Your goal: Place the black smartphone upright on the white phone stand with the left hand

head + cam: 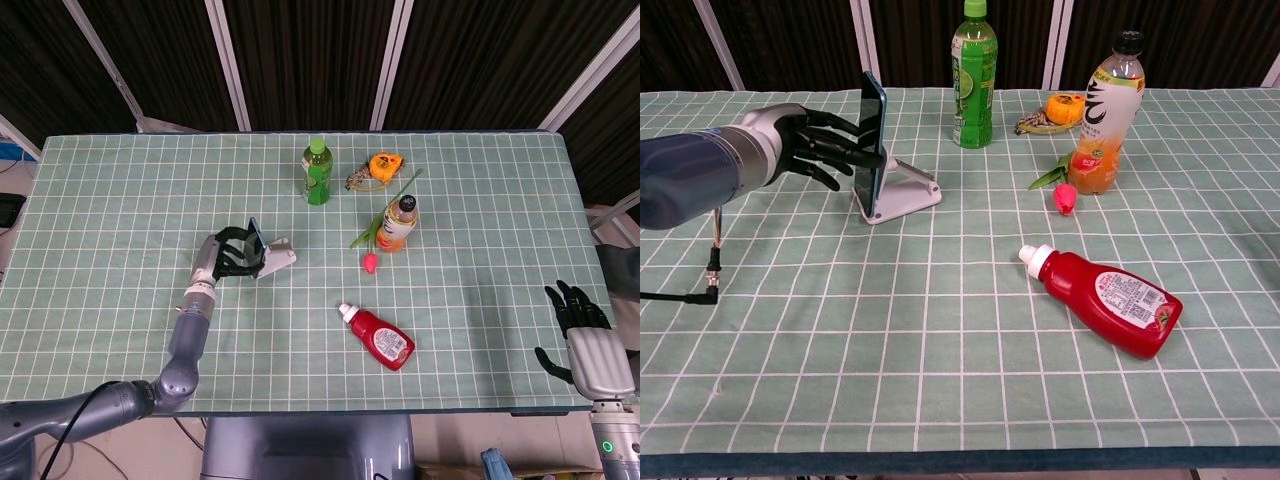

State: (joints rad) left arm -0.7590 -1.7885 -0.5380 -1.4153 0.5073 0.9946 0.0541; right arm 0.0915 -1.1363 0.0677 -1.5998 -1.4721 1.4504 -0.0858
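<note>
The left arm reaches in low over the table, forearm level, left hand with its dark fingers stretched forward and grasping the phone from the side opposite its stand. The phone stands nearly upright on edge, its lower end seated in the white stand, which sits just beyond and below the fingertips. In the head view the same hand wraps the phone on the stand.

The right hand hangs off the table's near right corner, fingers released and spread, holding nothing.

Well past the fingers lie a red sauce bottle, a green bottle and an orange drink bottle; their labels are too small to read.
</note>
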